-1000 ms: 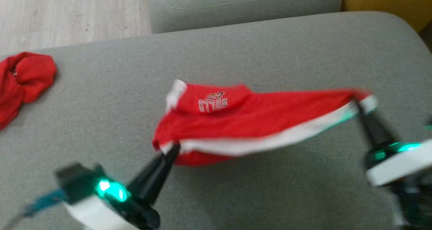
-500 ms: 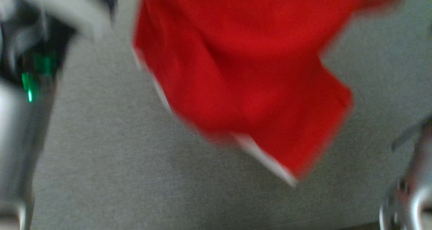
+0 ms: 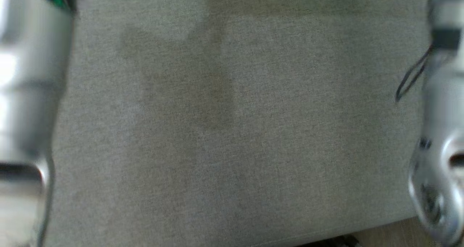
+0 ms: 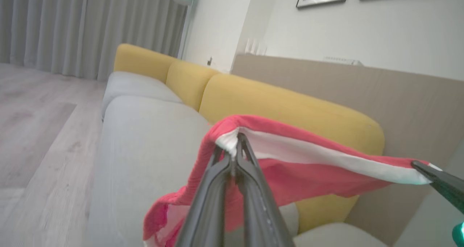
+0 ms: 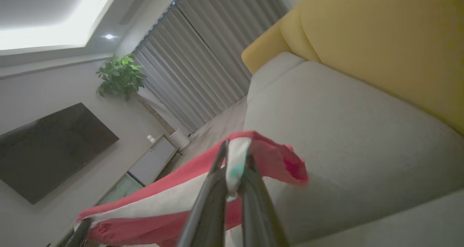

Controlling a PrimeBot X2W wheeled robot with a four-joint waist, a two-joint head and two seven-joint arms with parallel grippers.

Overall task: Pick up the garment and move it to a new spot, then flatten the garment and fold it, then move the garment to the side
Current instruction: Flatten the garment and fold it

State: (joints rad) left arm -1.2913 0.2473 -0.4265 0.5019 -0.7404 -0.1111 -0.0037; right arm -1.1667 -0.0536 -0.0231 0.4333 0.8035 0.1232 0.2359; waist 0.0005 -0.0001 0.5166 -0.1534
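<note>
Head view, blurred: pale L forearm [image 3: 29, 94] ran down the L edge, grey seat [image 3: 232, 131] in the middle, pale R forearm [image 3: 440, 131] w/ a thin black cable [image 3: 409, 80] down the R edge.

L end effector [image 4: 235, 147] was up off the seat, fingers together, clamped on a white-banded corner of the garment [image 4: 301, 181]. Below its tips the red cloth sagged back along both fingers twd the wrist, w/ a pale hem lowest on their L side. Couldn't tell if that low fold touched the seat. L of the fingers lay the seat, then wood floor [image 4: 36, 131], then curtains [image 4: 72, 29]. Beyond the tips stood a yellow backrest [image 4: 290, 102] w/ a beige panel [image 4: 362, 94] behind it.

From the L tips the white band ran out to the R, nearly straight, to the R end effector [image 4: 422, 167]. The garment hung in the air btwn the two.

In the R wrist view the R end effector's fingers were together too, clamped on the band's other end, which folded over the tips. A short red flap stuck out just R of them. The rest stretched away down-L to the L end effector in the bottom L corner. Further L were a dark TV [image 5: 47, 149] and a plant [image 5: 117, 74]. The seat was ahead of the tips, the backrest to their R.
</note>
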